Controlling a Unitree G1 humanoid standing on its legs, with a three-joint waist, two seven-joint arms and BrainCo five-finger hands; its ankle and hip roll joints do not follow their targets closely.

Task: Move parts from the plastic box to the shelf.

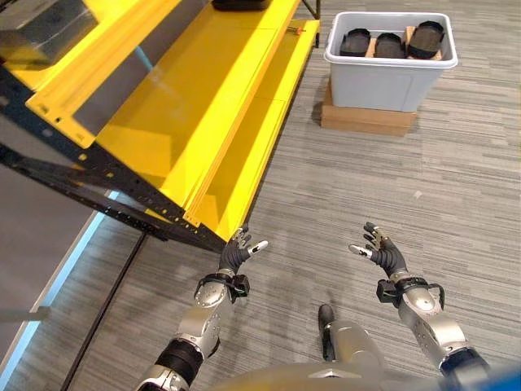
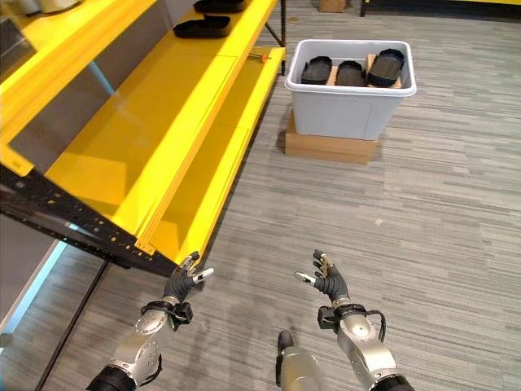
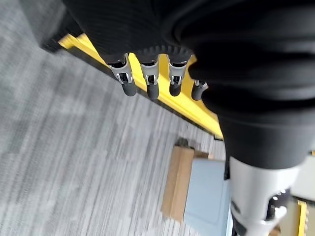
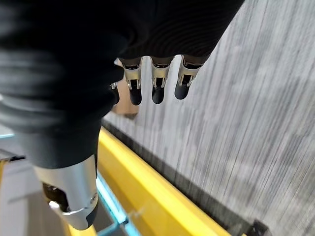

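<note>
One pale grey plastic box [image 2: 350,110] is being supported on a flat brown cardboard carton [image 2: 327,147], which is lying on the grey striped carpet [image 2: 456,236]. Three black moulded parts [image 2: 351,72] are being carried inside the box, lined up side by side against its far rim. To the left of the box, one yellow metal shelf [image 2: 155,138] on a dark frame is being seen, its near edge reaching almost to the box's carton. Two further black parts [image 2: 203,27] are being shown on the shelf's far end in the right eye view; in the left eye view just one edge of a dark part [image 1: 240,4] is being cut off at the top. Well nearer than the box, the left hand [image 1: 237,254] is being held just beside the shelf's front corner, and the right hand [image 1: 383,251] is being held apart over the carpet. Both hands are being kept empty, fingers loosely spread and relaxed, as their wrist views confirm.
</note>
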